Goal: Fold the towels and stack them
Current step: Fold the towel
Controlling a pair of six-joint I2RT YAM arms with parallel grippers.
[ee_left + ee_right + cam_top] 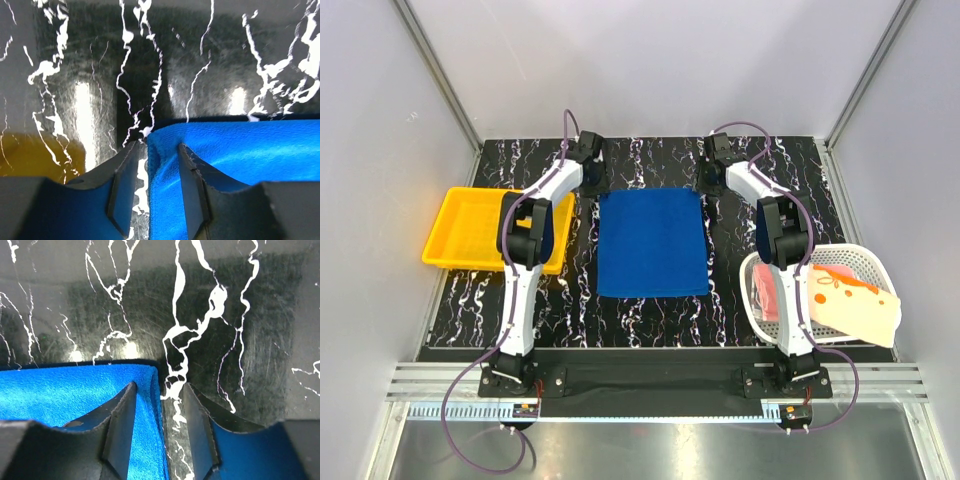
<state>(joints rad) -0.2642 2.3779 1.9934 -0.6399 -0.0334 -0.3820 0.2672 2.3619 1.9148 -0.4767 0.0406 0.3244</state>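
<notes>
The blue towel (652, 243) lies flat in the middle of the surface (650, 320). At its far corners the left jaws and right jaws straddle the hem, parted, not yet pinching; both should bite deep, then lift evenly.

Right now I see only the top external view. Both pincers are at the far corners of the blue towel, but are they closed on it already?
Observer: No. The left pincer is open. The bunched corner of the blue towel sits between its jaws, with a little gap beside it.
Operator: And the right one?
Observer: The right pincer is open too. The towel's edge fills only about half of the space between its jaws, and bare table shows in the rest.
</notes>
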